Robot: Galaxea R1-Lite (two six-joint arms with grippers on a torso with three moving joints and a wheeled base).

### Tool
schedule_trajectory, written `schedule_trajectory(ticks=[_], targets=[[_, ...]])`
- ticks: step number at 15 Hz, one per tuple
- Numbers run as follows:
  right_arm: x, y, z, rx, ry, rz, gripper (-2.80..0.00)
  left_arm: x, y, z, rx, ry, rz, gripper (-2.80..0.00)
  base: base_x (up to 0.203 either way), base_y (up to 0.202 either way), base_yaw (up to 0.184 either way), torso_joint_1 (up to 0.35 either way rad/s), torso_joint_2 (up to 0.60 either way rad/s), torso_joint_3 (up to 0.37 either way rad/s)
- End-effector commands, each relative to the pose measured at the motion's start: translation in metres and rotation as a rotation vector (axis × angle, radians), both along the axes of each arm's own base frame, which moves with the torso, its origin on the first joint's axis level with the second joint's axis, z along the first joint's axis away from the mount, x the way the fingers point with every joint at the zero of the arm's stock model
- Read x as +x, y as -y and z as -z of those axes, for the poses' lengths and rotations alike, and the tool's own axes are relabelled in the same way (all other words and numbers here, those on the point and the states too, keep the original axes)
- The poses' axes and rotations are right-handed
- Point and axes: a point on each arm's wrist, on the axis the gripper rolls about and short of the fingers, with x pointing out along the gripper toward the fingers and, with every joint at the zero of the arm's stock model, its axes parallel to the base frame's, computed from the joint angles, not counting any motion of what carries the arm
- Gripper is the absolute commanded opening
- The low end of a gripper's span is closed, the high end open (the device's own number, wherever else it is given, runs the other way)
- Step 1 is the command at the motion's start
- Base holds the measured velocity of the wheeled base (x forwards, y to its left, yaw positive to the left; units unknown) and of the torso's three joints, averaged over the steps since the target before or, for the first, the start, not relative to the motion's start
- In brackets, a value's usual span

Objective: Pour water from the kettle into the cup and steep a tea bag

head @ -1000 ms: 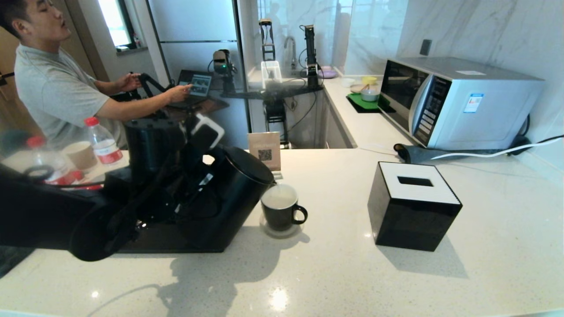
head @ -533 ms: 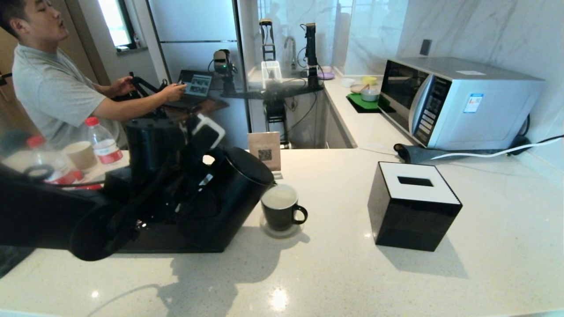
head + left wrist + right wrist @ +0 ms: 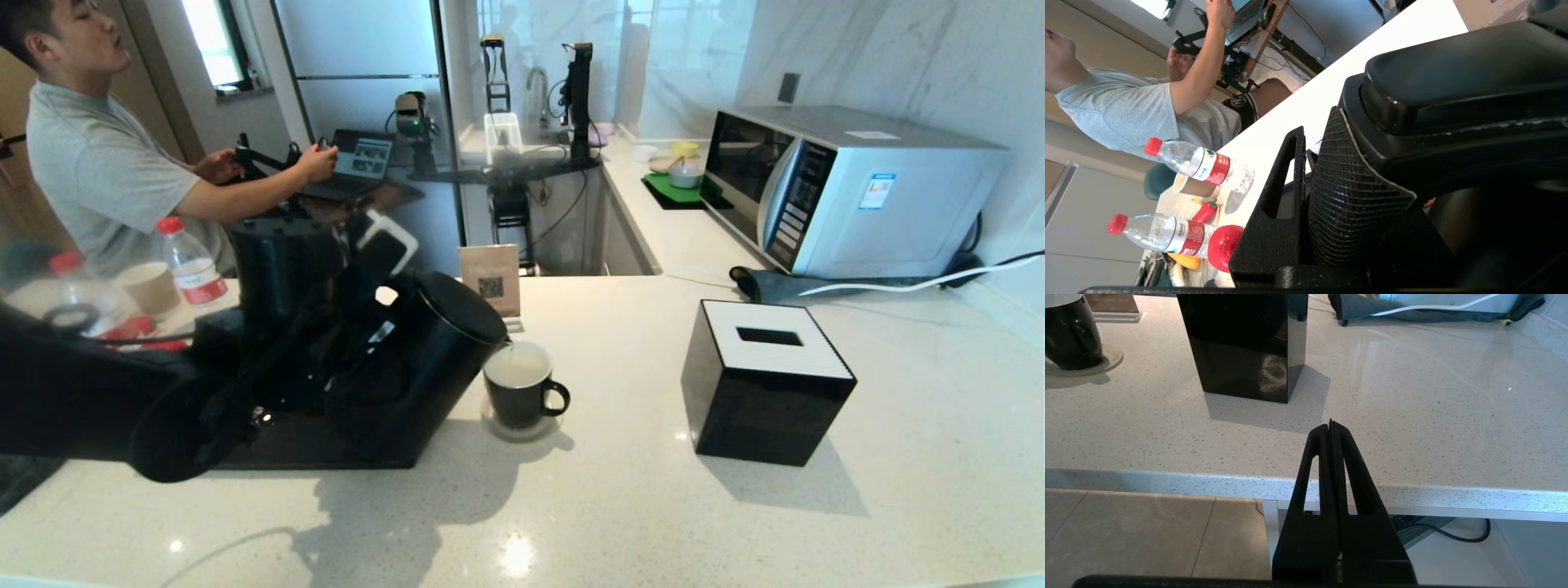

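Kettle point(image 3: 441, 351) is held tilted toward 3 o'clock in the head view, spout end right over the near rim of the cup point(image 3: 520, 390). A thin pale stream is seen from the spout into the cup; water point(image 3: 516, 371) shows pale against the white inside, level fairly high. Cup is set on a small round coaster point(image 3: 522, 428), handle pointing to 3 o'clock. Cup position: counter point(image 3: 620, 506) centre, just beside the kettle body, well apart from the black tissue box point(image 3: 767, 384) at 3 o'clock.

Left gripper point(image 3: 1327, 196) is clamped on the kettle's loop handle: in the left wrist view a textured finger pad point(image 3: 1347, 204) is pressed against the glossy black handle point(image 3: 1453, 85), second finger point(image 3: 1278, 212) alongside. Fingers closed down to handle width. In the head view the left arm point(image 3: 122, 400) fills the 9 o'clock side and hides most of the grip.

Right gripper point(image 3: 1331, 428) is parked off the counter's near edge, just above counter height, fingertips pressed together, nothing held. Tissue box and cup base are seen beyond it in the right wrist view.

Also noted: QR sign card point(image 3: 491, 278) at 12 o'clock of the cup, microwave point(image 3: 849, 188) at 2 o'clock, water bottles point(image 3: 1196, 165) and a paper cup point(image 3: 149, 287) at 9–10 o'clock, person point(image 3: 106, 163) at a laptop at 10 o'clock.
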Motion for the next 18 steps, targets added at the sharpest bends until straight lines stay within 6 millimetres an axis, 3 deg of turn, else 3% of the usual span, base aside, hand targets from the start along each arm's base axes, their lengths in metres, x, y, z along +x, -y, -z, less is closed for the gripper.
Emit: schedule_trajectory(ticks=[1,18], targets=[[0.0001,0.0000,0.0000,-0.001,-0.001,0.000,-2.80,-0.0012,0.0010,-0.0009,0.003,0.001,0.002,-2.80,0.000,0.000,0.000,0.000,0.00,0.000],[0.0001,0.0000,0.0000,-0.001,-0.001,-0.001,-2.80,-0.0017,0.0013,-0.0032,0.021,-0.035,0.004,-2.80,0.000,0.000,0.000,0.000,0.00,0.000]])
